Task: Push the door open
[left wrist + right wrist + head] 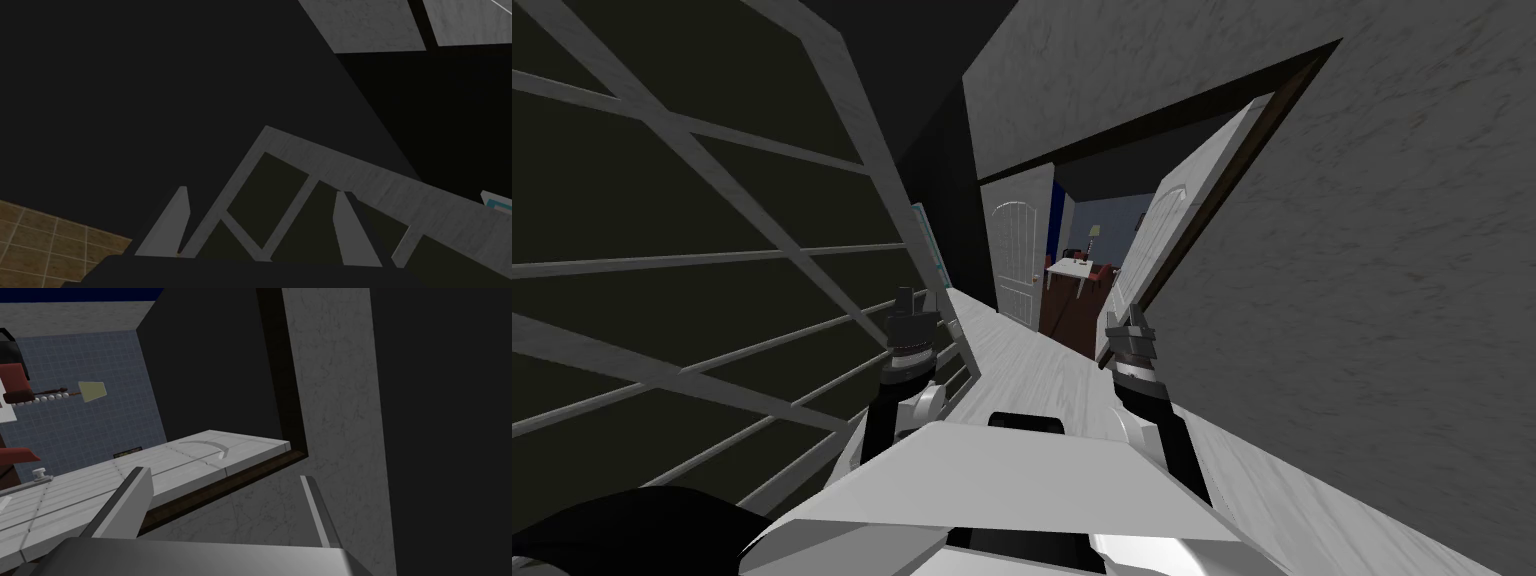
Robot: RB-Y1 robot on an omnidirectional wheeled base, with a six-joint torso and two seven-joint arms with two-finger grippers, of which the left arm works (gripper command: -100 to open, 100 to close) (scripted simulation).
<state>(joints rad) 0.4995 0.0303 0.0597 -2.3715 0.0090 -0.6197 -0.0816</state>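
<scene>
The white panelled door point(1177, 220) stands partly swung open in a dark brown frame point(1257, 150) in the grey wall on my right. My right gripper point(1124, 325) is open, just by the door's near lower edge. In the right wrist view, the open right gripper point(223, 474) has nothing between its fingers. The door's panel point(165, 468) and its round knob point(41, 474) lie beyond them. I cannot tell if a finger touches the door. My left gripper point(912, 305) is held up on the left and is also open point(262, 191) and empty.
A large grey lattice frame point(712, 250) runs close along my left. The pale corridor floor point(1032, 360) leads to a second, closed white door point(1017, 260). Through the opening are a white table point(1067, 268), red chairs and a lamp. The grey wall point(1392, 300) is close on the right.
</scene>
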